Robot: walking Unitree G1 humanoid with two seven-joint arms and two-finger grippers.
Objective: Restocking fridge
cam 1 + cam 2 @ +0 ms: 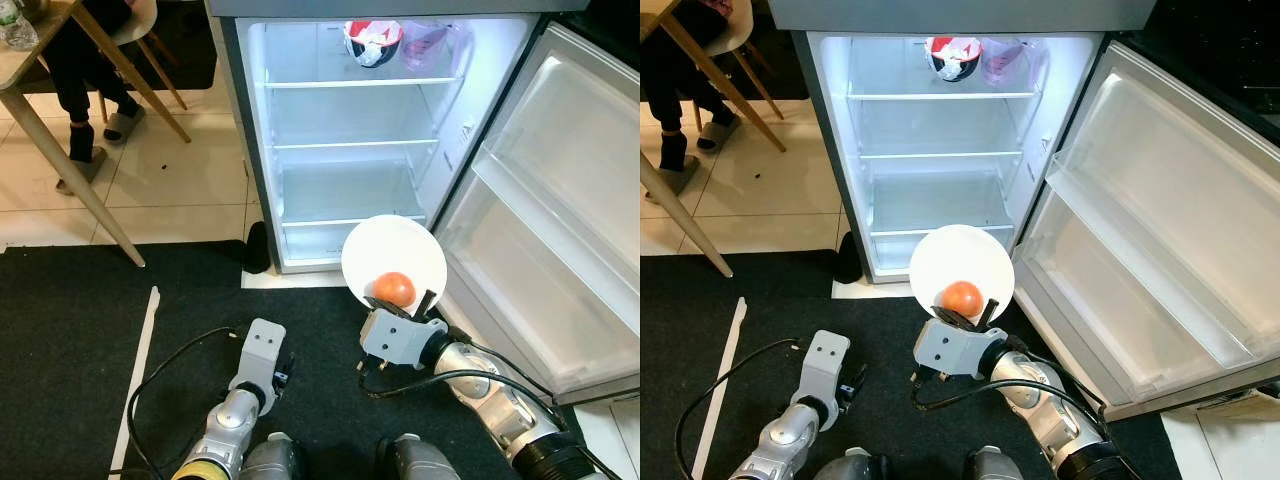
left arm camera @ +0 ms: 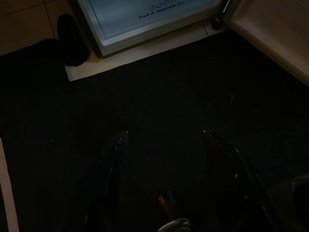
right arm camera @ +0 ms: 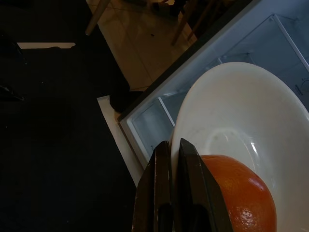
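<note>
The fridge stands open before me, its glass shelves bare except the top one, where a red-and-white bowl and a clear container sit. My right gripper is shut on the near rim of a white plate that carries an orange, held low in front of the bottom drawer. From the right wrist, the fingers pinch the plate's edge beside the orange. My left gripper hangs open over the black mat.
The fridge door is swung wide to my right, its door shelves bare. A black mat covers the floor under me. A wooden table leg and a seated person's feet are at the far left on the tiles.
</note>
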